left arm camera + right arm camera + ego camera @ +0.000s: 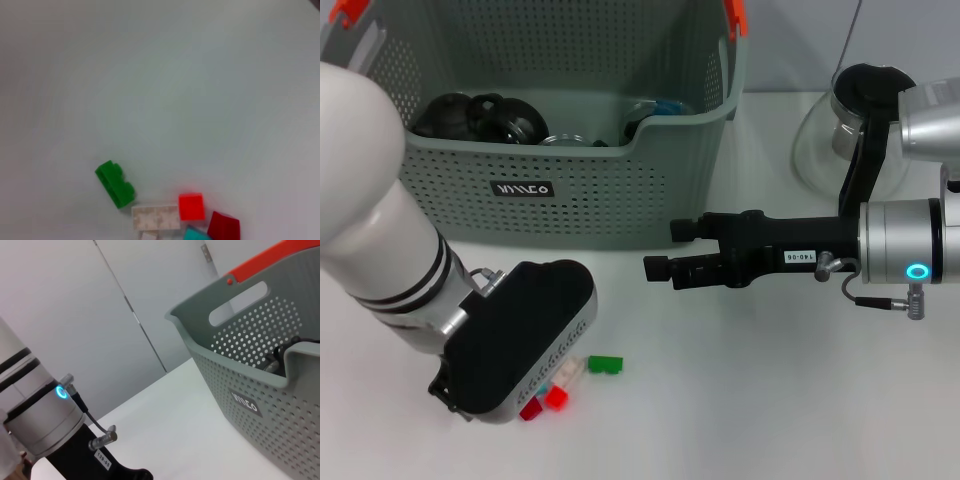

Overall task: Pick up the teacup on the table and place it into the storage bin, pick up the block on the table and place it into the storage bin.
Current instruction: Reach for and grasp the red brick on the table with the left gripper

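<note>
The right claw reached in from the right side of the counter, held level above the white surface just in front of the storage bin's right front corner. Its two black fingers stood a little apart with nothing between them, so it was spread and empty. The left claw was another matter: the left arm's black wrist housing hung low over the near left part of the counter and covered the fingers, so I could not tell whether they were spread or closed.

Right beside that housing lay a small cluster of blocks near the front edge of the counter. A green block sat slightly apart on the right of the group, with a white block, a red block and a darker red block close together next to it. In the left wrist view a teal block showed as well.

The storage bin stood at the back of the counter, grey-green and perforated, with orange clips on its handles and a black label on its front wall. Dark objects lay inside it, among them something that looked like glassware. A glass carafe with a black handle stood at the back right, well clear of the bin.
</note>
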Robot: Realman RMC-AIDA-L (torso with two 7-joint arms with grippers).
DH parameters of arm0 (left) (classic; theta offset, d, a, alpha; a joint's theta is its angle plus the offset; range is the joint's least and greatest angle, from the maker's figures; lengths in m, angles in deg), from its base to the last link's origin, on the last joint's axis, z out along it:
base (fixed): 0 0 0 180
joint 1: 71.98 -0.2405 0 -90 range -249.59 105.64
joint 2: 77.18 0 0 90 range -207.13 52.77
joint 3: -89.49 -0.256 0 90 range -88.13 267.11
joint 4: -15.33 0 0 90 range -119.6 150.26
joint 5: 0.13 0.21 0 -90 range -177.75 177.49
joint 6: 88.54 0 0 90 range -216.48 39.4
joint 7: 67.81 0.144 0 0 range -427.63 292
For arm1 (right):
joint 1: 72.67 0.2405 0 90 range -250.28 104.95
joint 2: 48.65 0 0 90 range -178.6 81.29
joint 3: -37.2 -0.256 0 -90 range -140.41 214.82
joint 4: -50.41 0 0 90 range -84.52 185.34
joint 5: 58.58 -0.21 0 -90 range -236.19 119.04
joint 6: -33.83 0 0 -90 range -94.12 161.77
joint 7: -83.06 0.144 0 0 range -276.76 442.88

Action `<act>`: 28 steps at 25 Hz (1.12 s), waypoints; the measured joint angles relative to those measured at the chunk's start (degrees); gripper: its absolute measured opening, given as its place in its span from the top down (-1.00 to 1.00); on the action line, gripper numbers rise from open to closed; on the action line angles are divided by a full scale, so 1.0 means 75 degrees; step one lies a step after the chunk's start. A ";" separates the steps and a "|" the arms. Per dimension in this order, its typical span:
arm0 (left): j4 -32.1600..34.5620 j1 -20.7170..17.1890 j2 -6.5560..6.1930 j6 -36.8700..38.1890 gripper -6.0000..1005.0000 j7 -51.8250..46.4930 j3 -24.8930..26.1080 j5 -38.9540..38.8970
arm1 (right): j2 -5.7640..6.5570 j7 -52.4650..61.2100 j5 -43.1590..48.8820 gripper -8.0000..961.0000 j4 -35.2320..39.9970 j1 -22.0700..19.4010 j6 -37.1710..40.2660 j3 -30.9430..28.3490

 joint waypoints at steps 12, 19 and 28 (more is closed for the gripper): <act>-0.0273 0.0009 0.0000 -0.0363 -0.02 0.0014 -0.0113 0.0012 | 0.0012 -0.0006 0.0000 -0.95 0.0003 0.0000 -0.0014 -0.0056; -0.0360 -0.0001 0.0000 -0.0520 0.01 -0.0013 -0.0101 0.0012 | 0.0012 -0.0023 0.0000 -0.96 0.0004 0.0000 -0.0014 -0.0078; -0.0459 -0.0027 0.0000 -0.0690 0.06 -0.0066 -0.0031 -0.0025 | 0.0012 -0.0027 0.0000 -0.96 0.0040 0.0000 -0.0022 -0.0088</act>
